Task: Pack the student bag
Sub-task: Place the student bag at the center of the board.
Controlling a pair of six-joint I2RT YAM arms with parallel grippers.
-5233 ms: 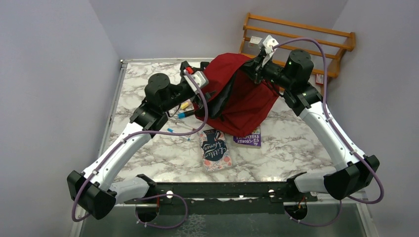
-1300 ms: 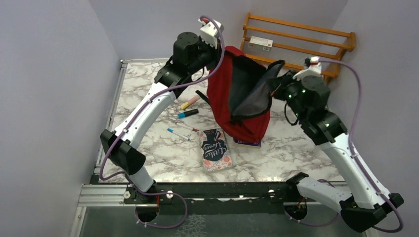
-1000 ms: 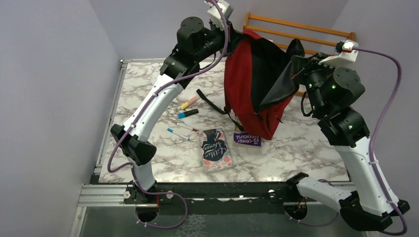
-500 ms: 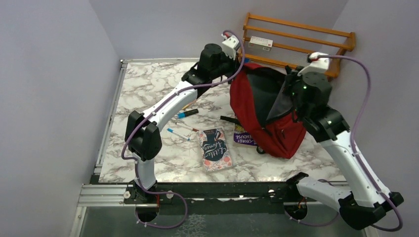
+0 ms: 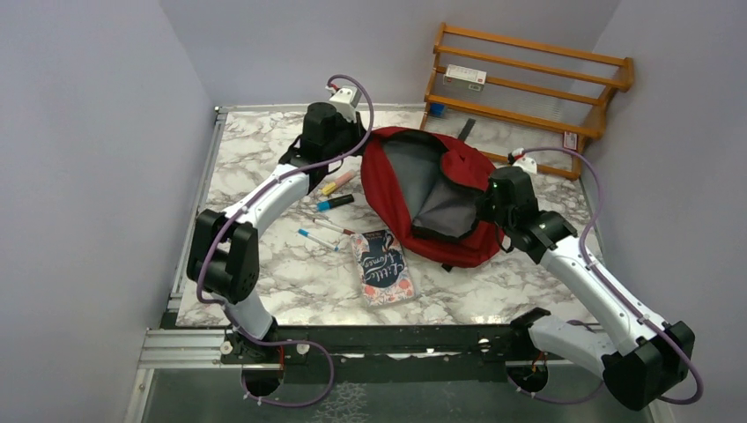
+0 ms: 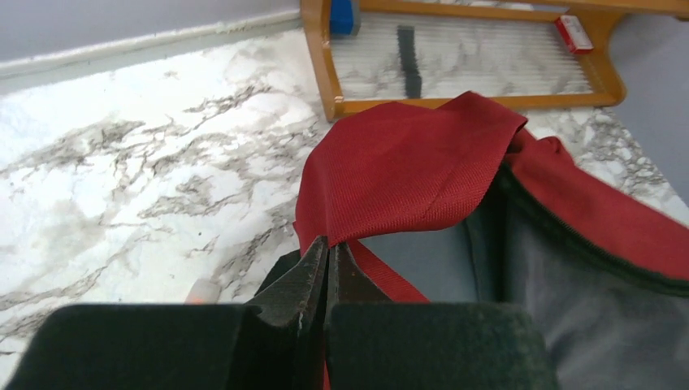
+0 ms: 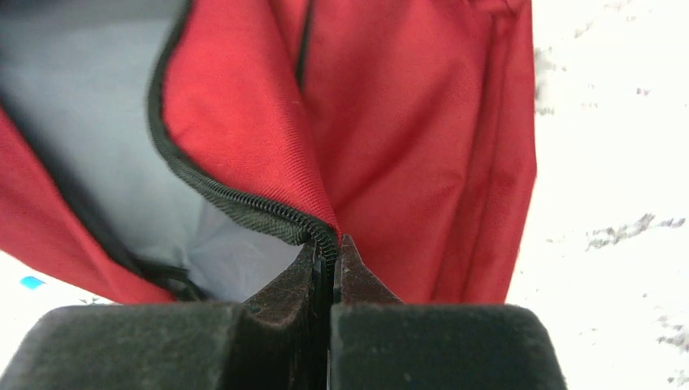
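Student bag (image 5: 385,198) lies open on its back, centre-right of the overhead frame, grey lining showing. Your left gripper (image 6: 328,248) is pressed together on a fold of its red rim. Your right gripper (image 7: 327,244) pinches the zipper edge. Judged: mouth spread, packing not begun. The Little Women book (image 5: 383,267), markers (image 5: 336,202) and pens (image 5: 317,240) lie out on the tabletop (image 5: 264,150). A folded flap hides the bag's depths.

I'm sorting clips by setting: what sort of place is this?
Likely a robot lab work cell, not a classroom: a marble-patterned table boxed in by plain grey walls, with a red backpack, a book and pens laid out like props.
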